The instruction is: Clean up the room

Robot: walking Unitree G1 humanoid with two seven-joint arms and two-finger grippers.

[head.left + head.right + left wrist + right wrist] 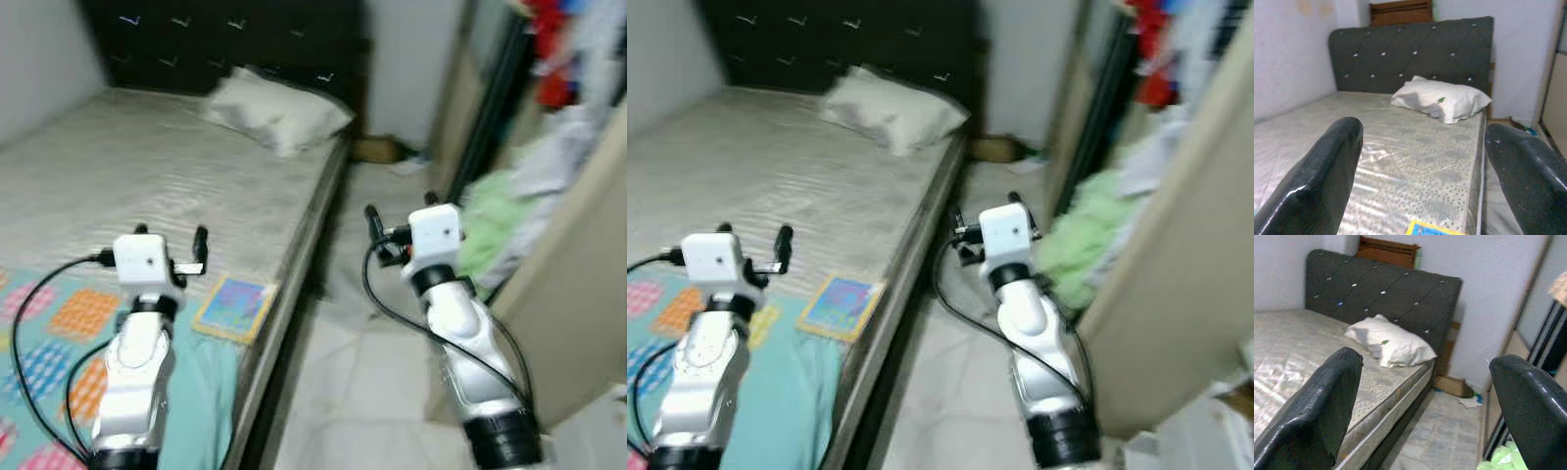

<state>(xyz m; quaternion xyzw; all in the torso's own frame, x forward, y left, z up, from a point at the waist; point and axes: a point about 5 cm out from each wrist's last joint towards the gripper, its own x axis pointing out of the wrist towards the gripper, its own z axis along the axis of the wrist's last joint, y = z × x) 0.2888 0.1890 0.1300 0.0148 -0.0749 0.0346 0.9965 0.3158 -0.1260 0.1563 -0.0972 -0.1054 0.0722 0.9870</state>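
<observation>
**A:** Why are both arms held up like that with nothing in them?

**B:** I'd say it is a carrying posture while the robot sizes up the room. The left gripper [174, 250] hangs over the near part of the bed [147, 176], its two black fingers spread wide with nothing between them. The right gripper [402, 227] is out over the floor aisle [362, 323] to the right of the bed; the wrist view has its fingers spread wide too, empty.

**A:** So what is there to tidy?

**B:** Nearest is a colourful booklet [235, 305], lying flat at the bed's right edge, just right of the left gripper and on the border of a teal patterned blanket [59, 343]. It looks dropped there rather than put away, so it is a fair first pick. On the right, a heap of green and pale clothes [500, 220] spills out by the wardrobe [578, 294], to the right of the right gripper.

**A:** And the pillow?

**B:** The white pillow [279, 110] sits at the far end against the dark tufted headboard [225, 39], where a pillow belongs. Beyond the bed, a brown cardboard box [1452, 386] and scraps lie on the floor at the far wall.

**A:** Is cleaning under way?

**B:** Judging by the empty fingers, nothing is in hand yet.
</observation>
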